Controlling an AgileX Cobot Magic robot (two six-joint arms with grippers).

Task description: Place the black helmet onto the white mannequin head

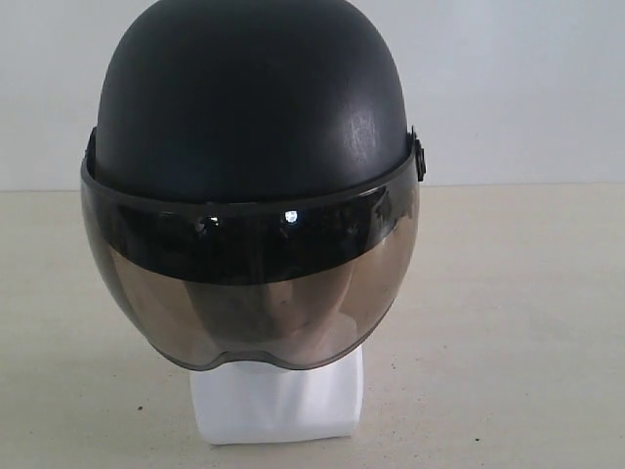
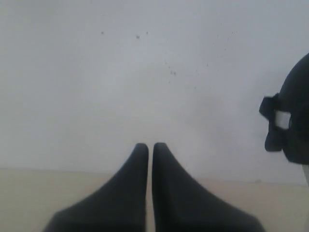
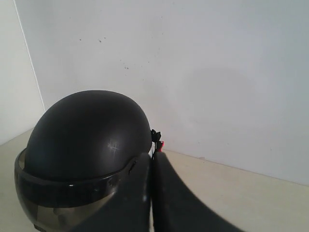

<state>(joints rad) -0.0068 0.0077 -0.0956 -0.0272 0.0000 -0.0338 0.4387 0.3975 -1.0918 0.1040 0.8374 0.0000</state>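
On a beige tabletop [image 1: 527, 322], a round matte-black open-face helmet [image 1: 254, 98] sits atop a glossy white plastic mannequin head [image 1: 278, 401].
The helmet's smoky translucent visor [image 1: 249, 303] covers the face, with the white neck and base showing below. The left gripper [image 2: 150, 147] hangs apart from the helmet, fingers pressed together on nothing. The right gripper [image 3: 153, 157], likewise closed and empty, is close beside it.

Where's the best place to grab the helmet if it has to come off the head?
Probably the helmet's lower edge at the sides, by the pivot, left pincer and right pincer each coming from its own side. The dome is smooth, round and too wide to pinch, and the visor covers the front.
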